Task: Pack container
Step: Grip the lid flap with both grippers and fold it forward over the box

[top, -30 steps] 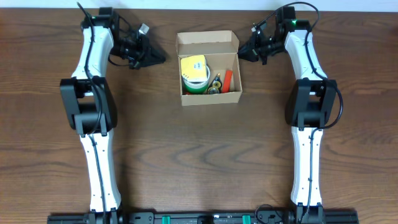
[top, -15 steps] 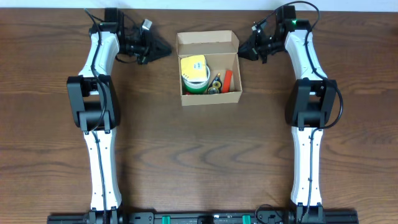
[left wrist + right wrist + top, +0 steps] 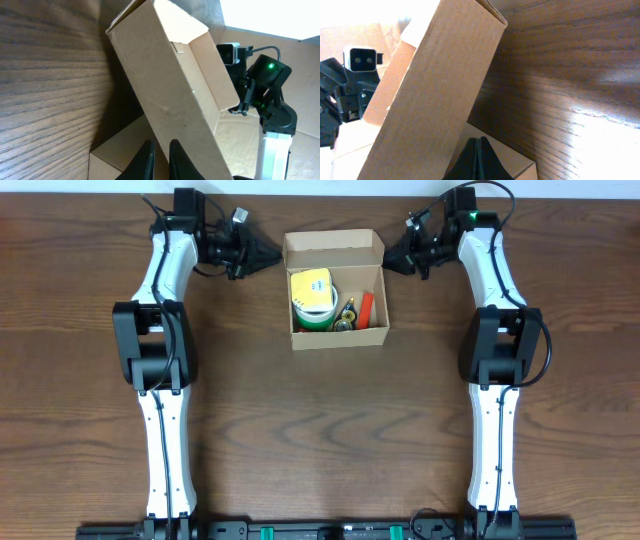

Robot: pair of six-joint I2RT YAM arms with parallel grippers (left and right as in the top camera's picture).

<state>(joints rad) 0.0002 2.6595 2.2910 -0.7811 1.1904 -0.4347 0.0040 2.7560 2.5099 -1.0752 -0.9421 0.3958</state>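
The container [image 3: 340, 338], a tan cardboard box, stands open at the table's far middle with its flap lid [image 3: 333, 245] tilted up at the back. Inside lie a yellow pad on a green and white roll [image 3: 313, 298], an orange piece [image 3: 366, 305] and small gold bits [image 3: 348, 315]. My left gripper [image 3: 272, 252] points at the box's left back corner. Its tips [image 3: 161, 146] are a thin slit apart in front of the flap [image 3: 175, 85], and I see nothing held. My right gripper [image 3: 388, 260] is shut [image 3: 477, 141] at the right back corner, just under the flap [image 3: 435, 90].
Dark wooden table [image 3: 320, 440] all round the box. Both arms reach in from the near edge along the left and right sides. The right arm [image 3: 270, 85] shows beyond the flap in the left wrist view. The table's far edge lies just behind the box.
My left gripper has swung up and to the right, from beside the box to its left back corner, and its fingers have parted a hair. The right arm has not moved.
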